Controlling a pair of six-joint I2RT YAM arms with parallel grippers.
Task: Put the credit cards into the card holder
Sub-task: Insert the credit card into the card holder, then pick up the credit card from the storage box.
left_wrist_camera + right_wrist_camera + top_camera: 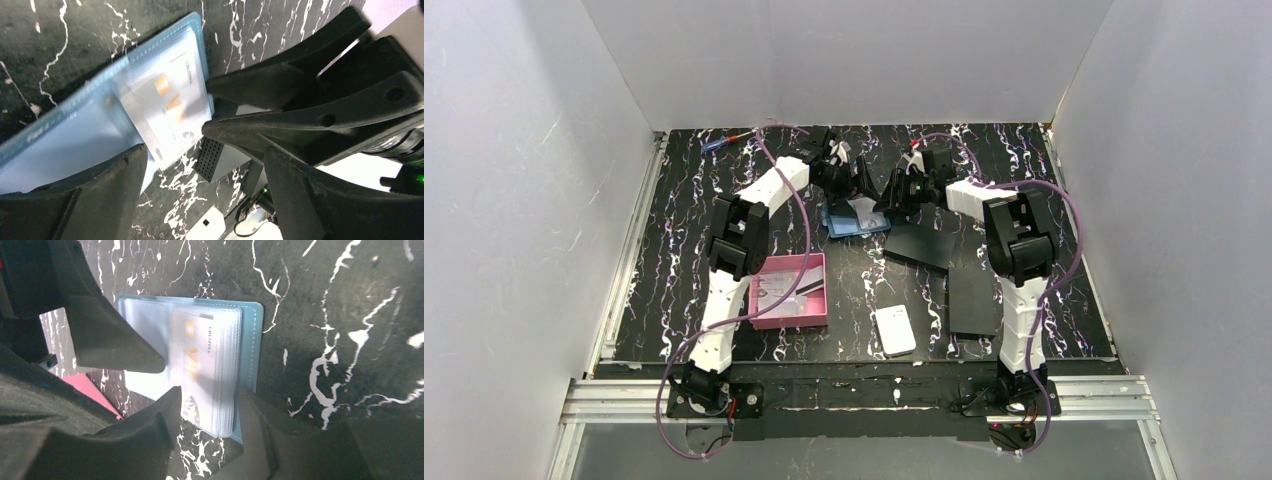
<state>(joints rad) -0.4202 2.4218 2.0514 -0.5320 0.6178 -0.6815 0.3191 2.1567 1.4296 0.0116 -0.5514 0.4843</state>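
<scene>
The teal-blue card holder (856,216) lies open on the marbled table between both grippers. In the right wrist view the card holder (252,335) shows a stack of clear sleeves with a pale credit card (200,355), lettered in orange, among them. From the left wrist, the credit card (167,112) lies within the near edge of the card holder (65,145). My left gripper (205,192) hangs open above that edge, holding nothing. My right gripper (207,415) stands open, its fingers either side of the sleeve stack's near corner. The left gripper (848,176) and right gripper (894,196) nearly meet.
A pink square tray (789,290) sits near the left arm. A white rounded block (895,330) lies at the front centre. Two flat black rectangles (922,245) (974,300) lie by the right arm. White walls close in the table on three sides.
</scene>
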